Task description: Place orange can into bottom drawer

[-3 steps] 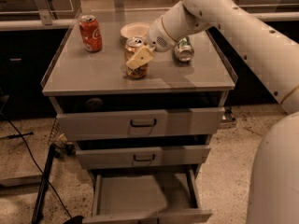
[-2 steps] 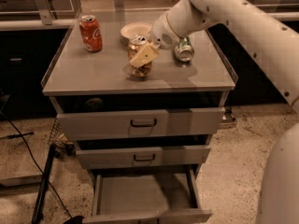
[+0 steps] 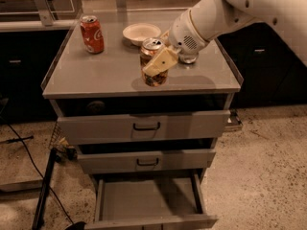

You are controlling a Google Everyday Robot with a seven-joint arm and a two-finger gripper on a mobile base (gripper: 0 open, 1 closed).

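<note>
Orange-tan drink can [image 3: 154, 78], pale-swirled and silver-topped, hangs upright near the front edge of the grey metal bench [image 3: 96, 75], held by the white arm's two-finger gripper [image 3: 154, 64]. The cream fingers [image 3: 162, 60] are closed around the can's middle: one lies slantwise across its near side, the other is hidden behind it. The can's base hangs just above the bench.

Further back on the bench stand a red drink can with white script [image 3: 91, 34] at the left and a shallow white bowl [image 3: 140, 32] just behind the held can, both apart from it.

Below, the two upper grey drawers with dark handles [image 3: 146, 126] are shut. The bottom grey drawer [image 3: 144, 199] is pulled out (its flat floor lies bare), well below the can.
</note>
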